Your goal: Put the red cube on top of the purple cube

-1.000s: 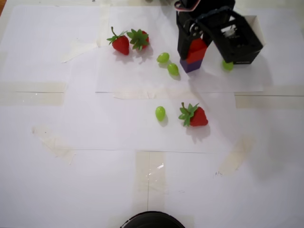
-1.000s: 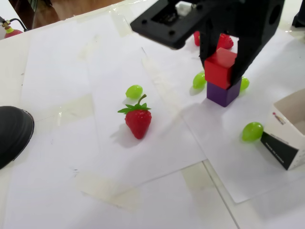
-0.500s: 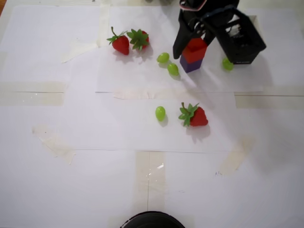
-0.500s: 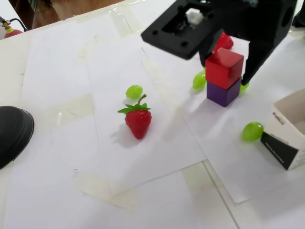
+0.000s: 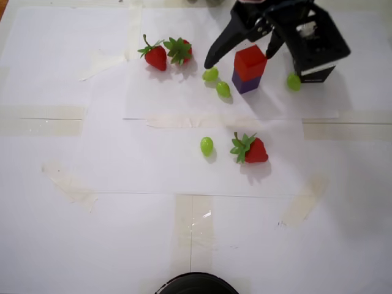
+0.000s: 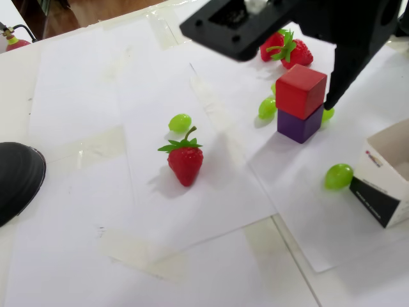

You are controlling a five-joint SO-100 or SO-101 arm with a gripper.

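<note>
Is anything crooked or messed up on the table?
Only a little: the red cube sits on the purple cube slightly twisted, so their edges don't line up in the fixed view. It rests flat, with the jaws spread wide and clear of it. Nothing is spilled or broken.

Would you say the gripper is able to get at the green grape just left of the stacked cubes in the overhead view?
Probably yes: the open gripper has one finger right beside that grape, and nothing covers it.

Overhead view looks straight down; fixed view slants closer, sharing strawberries
</note>
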